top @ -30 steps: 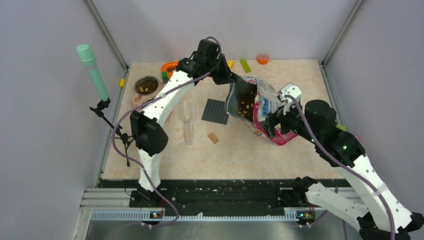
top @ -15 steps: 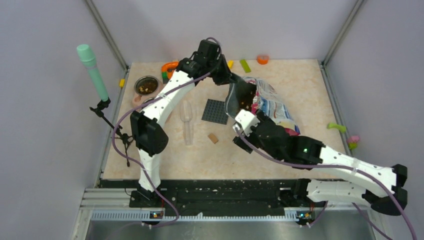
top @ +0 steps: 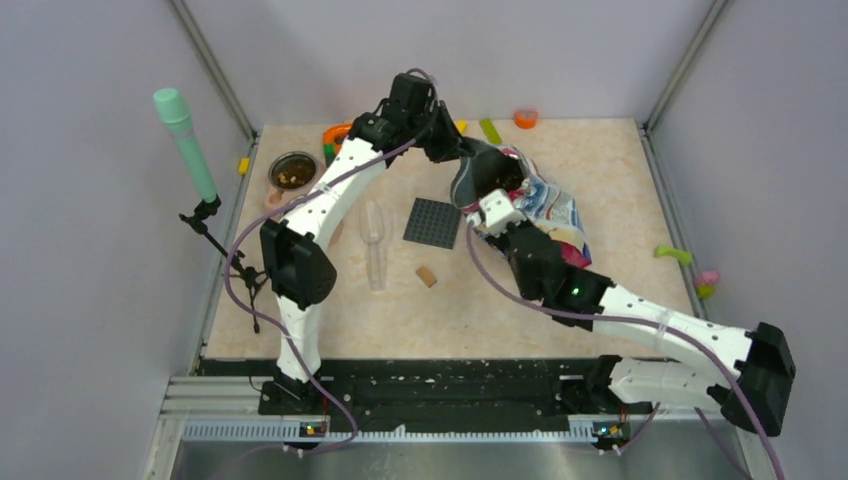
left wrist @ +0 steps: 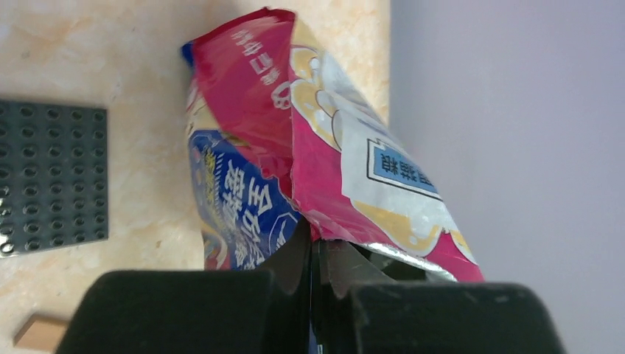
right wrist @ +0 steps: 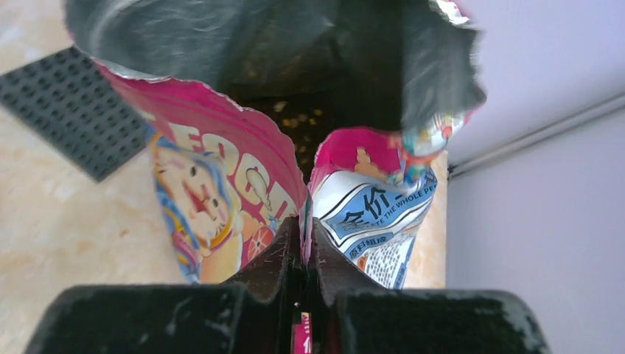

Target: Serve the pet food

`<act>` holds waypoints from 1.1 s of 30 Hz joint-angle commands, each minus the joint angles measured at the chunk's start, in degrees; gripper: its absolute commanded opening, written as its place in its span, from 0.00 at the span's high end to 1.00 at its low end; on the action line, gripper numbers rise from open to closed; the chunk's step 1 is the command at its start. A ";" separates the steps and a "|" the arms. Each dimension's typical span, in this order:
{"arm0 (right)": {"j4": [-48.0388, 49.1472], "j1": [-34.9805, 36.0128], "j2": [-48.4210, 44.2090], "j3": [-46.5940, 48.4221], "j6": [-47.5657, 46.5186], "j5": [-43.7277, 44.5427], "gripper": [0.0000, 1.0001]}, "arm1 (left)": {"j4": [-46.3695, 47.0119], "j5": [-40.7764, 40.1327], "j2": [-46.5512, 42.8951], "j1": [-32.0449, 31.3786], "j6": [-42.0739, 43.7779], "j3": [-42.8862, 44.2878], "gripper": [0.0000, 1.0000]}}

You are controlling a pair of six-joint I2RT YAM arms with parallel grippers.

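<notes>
The pink-and-blue pet food bag [top: 545,207] lies tilted at the table's middle back, its torn mouth open toward the left. Brown kibble [right wrist: 298,118] shows deep inside the mouth. My left gripper [top: 458,152] is shut on the bag's far rim; in the left wrist view the pink foil [left wrist: 324,162] runs between its closed jaws [left wrist: 318,247]. My right gripper [top: 497,208] is shut on the near rim, with a fold of the bag [right wrist: 214,177] pinched between its jaws [right wrist: 306,228]. A metal bowl [top: 293,172] holding some kibble sits at the back left.
A dark grey studded plate [top: 432,222] lies just left of the bag, a clear plastic scoop [top: 375,240] further left, and a small tan block [top: 427,276] nearer. Small coloured toys line the back edge and right side. A green microphone [top: 185,140] stands left of the table.
My right arm swung from the bag's right side round to its near rim and its gripper shut on the rim. The bag's mouth shifted slightly toward the back. The left gripper kept its hold.
</notes>
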 commanded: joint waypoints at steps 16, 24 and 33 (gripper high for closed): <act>-7.02 -27.54 -15.06 13.28 4.54 -34.89 1.00 | 12.36 12.69 -13.63 12.61 12.97 -9.36 0.88; -15.90 -33.09 -16.01 16.98 5.84 -45.17 1.00 | 14.99 17.55 -21.07 12.53 40.50 -18.58 0.36; -19.11 -37.15 -14.79 19.39 6.88 -51.88 1.00 | 23.27 24.30 -31.53 5.68 78.38 -33.83 0.21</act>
